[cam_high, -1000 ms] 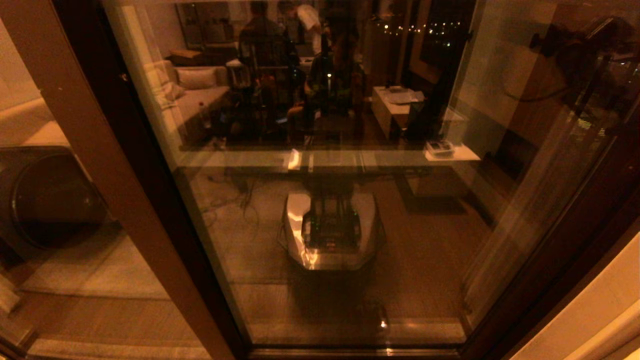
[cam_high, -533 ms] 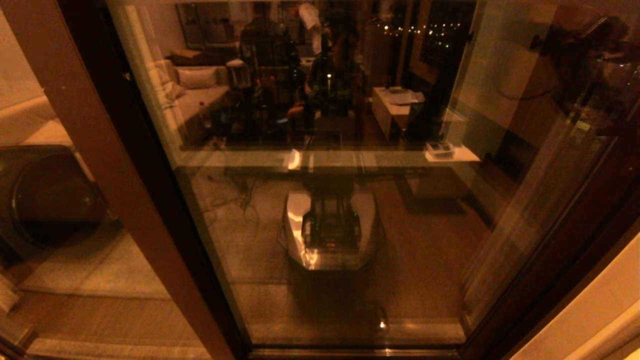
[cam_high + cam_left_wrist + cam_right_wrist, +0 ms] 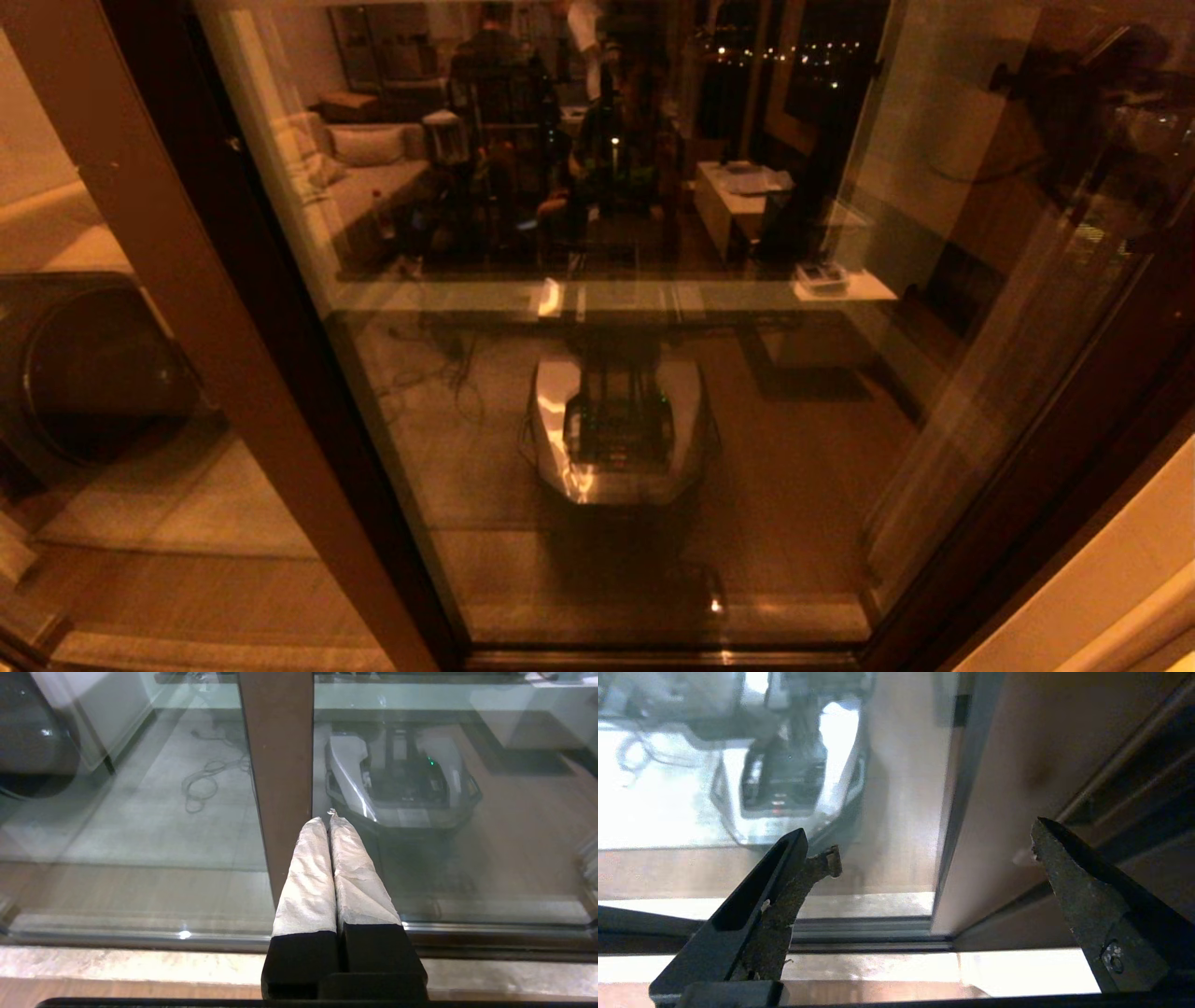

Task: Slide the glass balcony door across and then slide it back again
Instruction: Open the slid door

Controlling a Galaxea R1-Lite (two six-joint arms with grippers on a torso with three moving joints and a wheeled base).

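Nothing of the door has shifted between frames, only reflections: glass balcony door [image 3: 607, 373] fills centre view, right gripper [image 3: 924, 858] with fingers apart facing its 3 o'clock frame edge, left gripper [image 3: 331, 821] parked, fingers together; judged pre-contact, next needs purchase on that edge.

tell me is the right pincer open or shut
Open: in the right wrist view the right pincer has its two fingers spread wide apart, with nothing between them.

Looked like a home, a living room at night: tall brown-framed glass balcony door [image 3: 607, 392], reflected pale cushioned sofa [image 3: 359, 177], low white table [image 3: 742, 201], dark round-fronted washing machine [image 3: 89, 373] at left, distant city lights [image 3: 794, 51].
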